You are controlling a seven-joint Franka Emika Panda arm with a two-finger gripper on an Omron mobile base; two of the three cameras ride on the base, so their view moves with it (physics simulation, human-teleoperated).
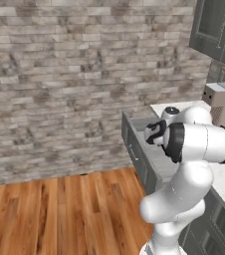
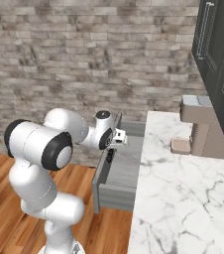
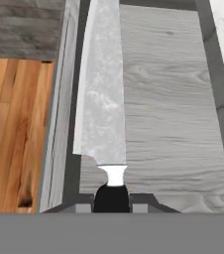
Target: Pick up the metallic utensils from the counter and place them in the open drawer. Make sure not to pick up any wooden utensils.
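Observation:
My gripper (image 3: 112,201) is shut on the black handle of a metallic knife (image 3: 104,99). Its long silver blade points away from the hand, over the left side of the open drawer (image 3: 173,109), close to the drawer's left wall. In the right base view the gripper (image 2: 115,141) hangs over the drawer (image 2: 126,171), which juts out from the end of the white marble counter (image 2: 183,188). From the left base camera the drawer (image 1: 143,144) shows behind my forearm.
A tan and grey appliance (image 2: 199,124) stands on the counter at the back, with a small beige object (image 2: 181,145) beside it. Dark wall cabinets (image 2: 218,44) hang above. Wooden floor (image 3: 15,134) lies left of the drawer, backed by a brick wall (image 1: 74,74).

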